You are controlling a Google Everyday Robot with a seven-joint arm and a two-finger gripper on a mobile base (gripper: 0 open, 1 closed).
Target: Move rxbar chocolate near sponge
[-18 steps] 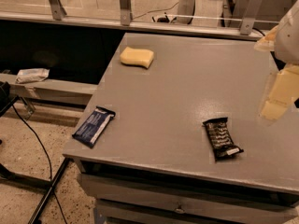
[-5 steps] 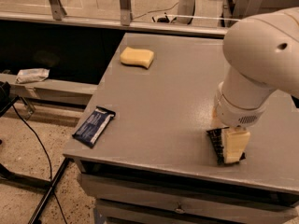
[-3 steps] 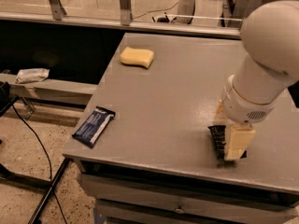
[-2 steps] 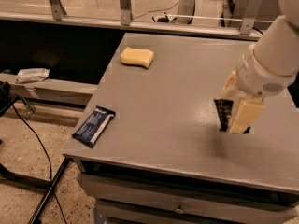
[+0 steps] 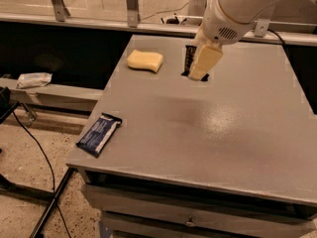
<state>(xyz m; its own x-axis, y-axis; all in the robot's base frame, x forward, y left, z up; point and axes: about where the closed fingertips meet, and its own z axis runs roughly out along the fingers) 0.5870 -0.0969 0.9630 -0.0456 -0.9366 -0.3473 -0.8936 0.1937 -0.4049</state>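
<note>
The gripper (image 5: 197,72) hangs low over the far side of the grey table (image 5: 223,133), fingers closed on the rxbar chocolate (image 5: 189,57). The bar lies roughly flat in the grip (near the sponge (image 5: 144,61), apart from it). Released too close, the bar could drop against the sponge and nudge it. A slack pinch on the glossy wrapper could drop it early.
</note>
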